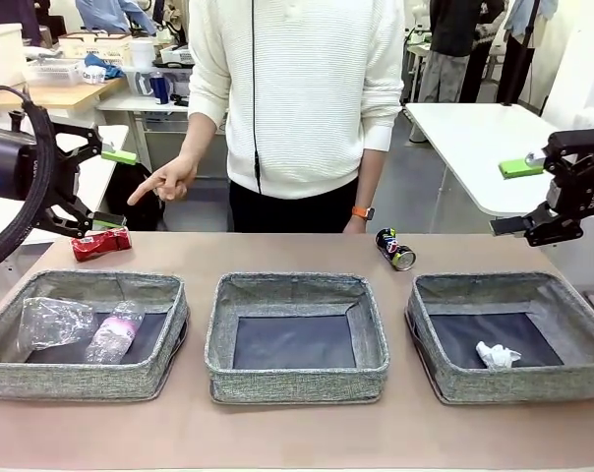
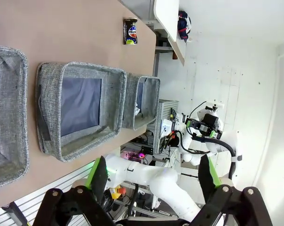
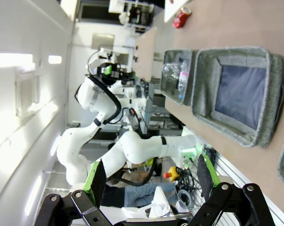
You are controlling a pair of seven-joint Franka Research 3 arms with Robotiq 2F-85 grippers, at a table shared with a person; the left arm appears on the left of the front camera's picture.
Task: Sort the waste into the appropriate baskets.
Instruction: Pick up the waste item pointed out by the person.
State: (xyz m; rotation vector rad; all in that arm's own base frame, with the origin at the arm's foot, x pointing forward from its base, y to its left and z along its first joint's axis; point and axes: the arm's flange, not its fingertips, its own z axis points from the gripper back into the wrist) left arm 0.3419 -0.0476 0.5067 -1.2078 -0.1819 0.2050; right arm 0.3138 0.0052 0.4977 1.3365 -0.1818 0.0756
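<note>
Left hand (image 1: 108, 189): fingers apart, upper left.
Right hand (image 1: 518, 197): fingers apart, right edge.
Red can (image 1: 101, 243): on counter (image 1: 297, 433), seemingly crushed.

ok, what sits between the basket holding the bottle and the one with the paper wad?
The middle basket, nothing in it, with a strip of bare table on either side. The front view shows it.

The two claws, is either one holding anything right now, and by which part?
Nothing is held. The left claw and the right claw both stand open and empty; the red can and dark can lie free on the table.
</note>
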